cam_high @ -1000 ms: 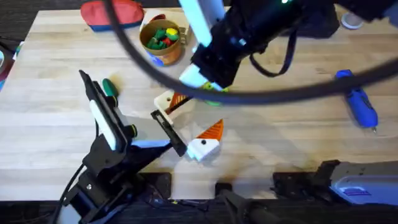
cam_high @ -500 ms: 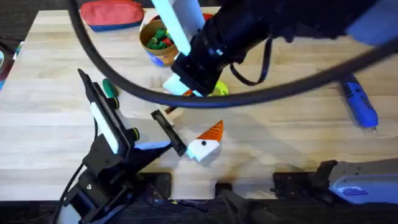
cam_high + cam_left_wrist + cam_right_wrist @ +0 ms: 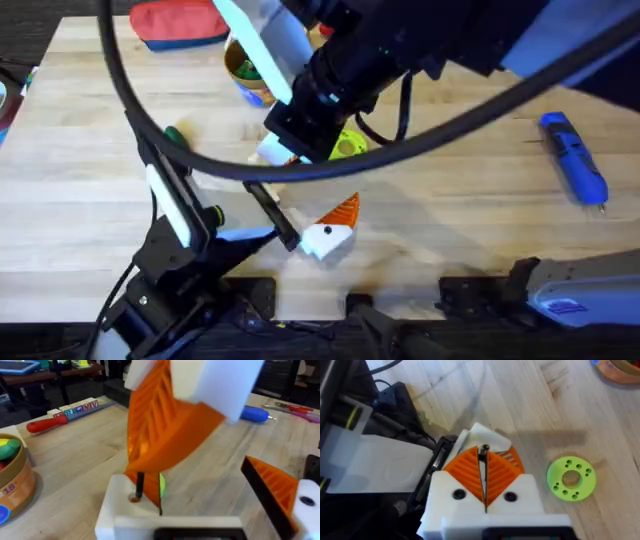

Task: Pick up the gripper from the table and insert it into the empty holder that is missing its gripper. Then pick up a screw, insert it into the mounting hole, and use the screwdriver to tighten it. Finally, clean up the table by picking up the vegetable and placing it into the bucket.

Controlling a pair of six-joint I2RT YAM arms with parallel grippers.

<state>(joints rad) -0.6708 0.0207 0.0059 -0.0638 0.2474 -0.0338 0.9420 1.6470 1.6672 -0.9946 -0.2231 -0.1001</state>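
Holding a thin dark screw (image 3: 483,449), the right gripper (image 3: 483,458) has its orange fingers (image 3: 465,467) squeezed together on it. The screw hangs tip down just over a hole in a white finger of the left gripper, so I think it is meant to go in there. The holder (image 3: 330,233) lies near, at 3 o'clock from that finger. The blue screwdriver (image 3: 575,168) waits far off at 3 o'clock. The left gripper (image 3: 272,212) holds nothing.

the right arm reaches across the frame's upper middle, its right gripper (image 3: 484,482) pressed shut, pads together. the left arm lies low at lower left, left gripper (image 3: 275,215) pointing right.
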